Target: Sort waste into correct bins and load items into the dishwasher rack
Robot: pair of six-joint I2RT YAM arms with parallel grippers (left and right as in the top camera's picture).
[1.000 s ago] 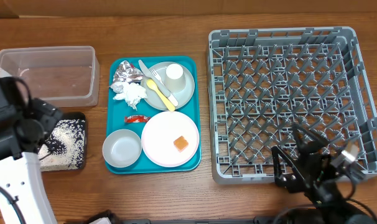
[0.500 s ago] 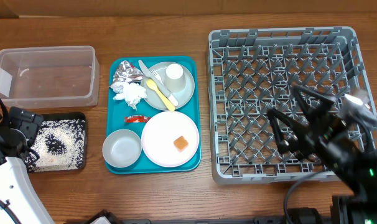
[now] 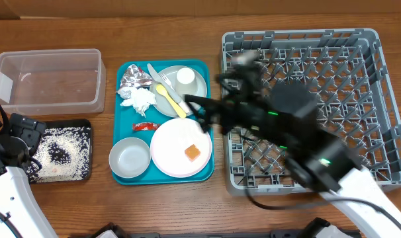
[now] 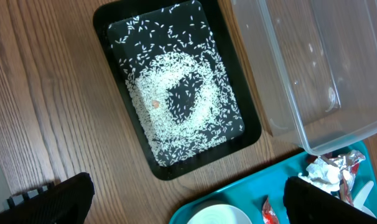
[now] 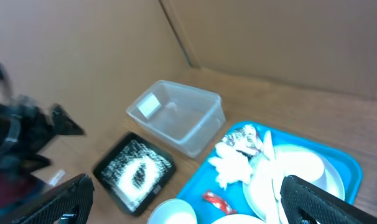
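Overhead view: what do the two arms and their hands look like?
The left arm and right arm have white links with black joints; the right shows small green lights and a thin black cable. The left hand and right hand each have two black, wedge-shaped fingers.

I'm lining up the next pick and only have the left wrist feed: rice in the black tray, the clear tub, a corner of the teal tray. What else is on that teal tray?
Observer: On its near right side sits a white plate with an orange cube on it.
Operator: Where is the rack from there?
Observer: The grey rack stands just right of the teal tray. I see no dishes in the part that shows.
Operator: And the other arm?
Observer: The right gripper hangs over the teal tray's right side, jaws wide open and holding nothing.
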